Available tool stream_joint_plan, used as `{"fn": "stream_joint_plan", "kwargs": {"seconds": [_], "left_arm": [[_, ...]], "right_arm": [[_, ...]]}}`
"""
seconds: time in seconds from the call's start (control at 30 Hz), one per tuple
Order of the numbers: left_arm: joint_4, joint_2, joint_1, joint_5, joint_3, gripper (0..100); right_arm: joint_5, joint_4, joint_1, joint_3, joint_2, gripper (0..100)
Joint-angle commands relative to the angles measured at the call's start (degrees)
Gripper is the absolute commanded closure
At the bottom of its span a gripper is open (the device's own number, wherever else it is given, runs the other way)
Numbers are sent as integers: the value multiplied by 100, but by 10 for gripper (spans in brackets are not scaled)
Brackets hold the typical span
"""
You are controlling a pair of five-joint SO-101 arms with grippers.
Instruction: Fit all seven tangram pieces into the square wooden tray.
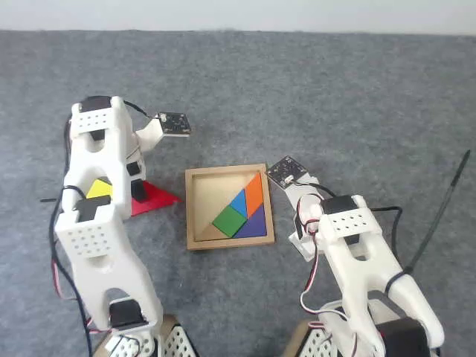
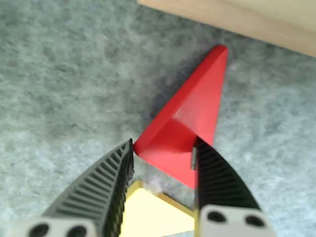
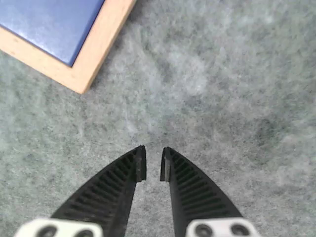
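Keeping my left jaws part open at the red triangle (image 2: 190, 113), I am reaching for it by one corner only, just beside the wooden tray (image 2: 237, 19), and the piece is looking tipped up on the grey worktop (image 2: 59, 74).

That narrow reach is worrying me. The pads would be biting near a point, so the triangle could be twisting or slipping out during a lift. It could then be dropping onto the yellow piece (image 2: 153, 217) lying close beneath my wrist.

The tray's raised rim is the next hazard. A low carry would be catching the triangle's long edge on it and shoving the tray. That would be disturbing the orange (image 1: 255, 192), blue (image 1: 239, 201), green (image 1: 229, 219) and purple (image 1: 255, 223) pieces sitting inside.

My right jaws are hanging all but closed on nothing, over bare worktop near a tray corner, so they are leaving the approach free.

Bare wood is showing along the tray's side nearest the red triangle, and I am judging that as the room to aim for. Open worktop is lying beyond the tray too.
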Motion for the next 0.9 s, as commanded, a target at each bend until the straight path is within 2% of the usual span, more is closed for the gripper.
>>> {"fn": "stream_joint_plan", "kwargs": {"seconds": [0.0, 0.27, 0.37, 0.47, 0.53, 0.67, 0.87], "left_arm": [[308, -642, 105, 79, -48, 843], [193, -1996, 264, 62, 1279, 849], [-343, -2435, 360, 62, 2141, 849], [-1398, -2655, 431, 70, 3222, 849], [-1714, -2778, 457, 62, 3662, 849], [-1811, -3015, 431, 53, 3846, 859], [-1767, -3270, 448, 53, 3855, 938]], "right_arm": [[18, -75, 66, -18, -242, 932], [18, -75, 66, -18, -251, 932], [18, -75, 66, -18, -251, 932], [18, -75, 75, -18, -251, 932], [-26, -75, 75, -18, -251, 932], [-132, -75, 66, -18, -251, 932], [-141, -75, 66, -18, -242, 932]]}}
